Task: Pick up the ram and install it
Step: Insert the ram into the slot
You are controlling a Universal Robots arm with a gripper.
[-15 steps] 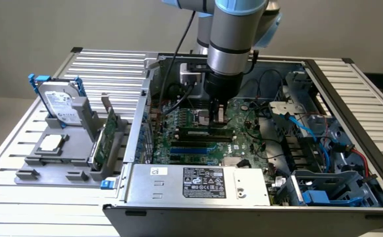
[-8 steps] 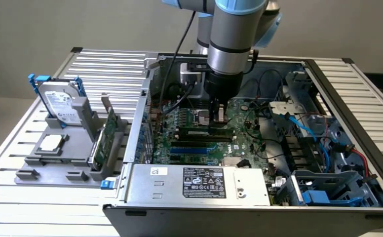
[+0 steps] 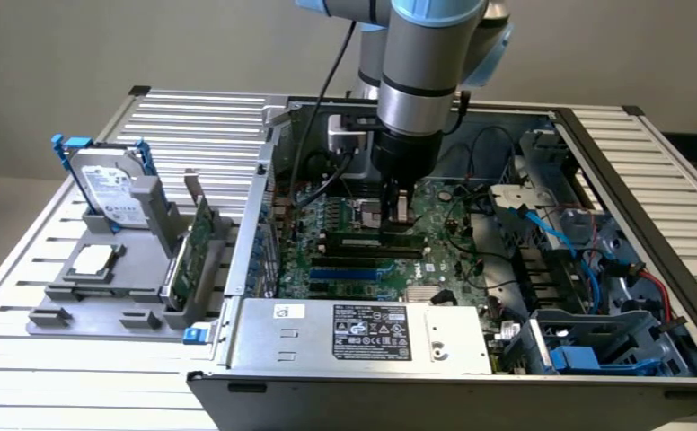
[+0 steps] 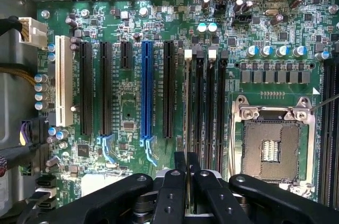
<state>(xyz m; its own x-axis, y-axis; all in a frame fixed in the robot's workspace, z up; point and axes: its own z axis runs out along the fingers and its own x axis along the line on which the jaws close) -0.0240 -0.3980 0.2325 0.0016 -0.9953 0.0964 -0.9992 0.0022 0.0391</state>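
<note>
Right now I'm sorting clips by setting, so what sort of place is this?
Probably a robotics lab bench set up for PC assembly: an open computer case sits on a slatted metal table, a robot arm reaches over its motherboard, and a grey fixture beside it holds a hard drive.

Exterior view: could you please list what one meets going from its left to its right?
Silver hard drive with blue rails → green expansion card → claw holding the ram over the motherboard → blue plastic bracket inside the case.
</note>
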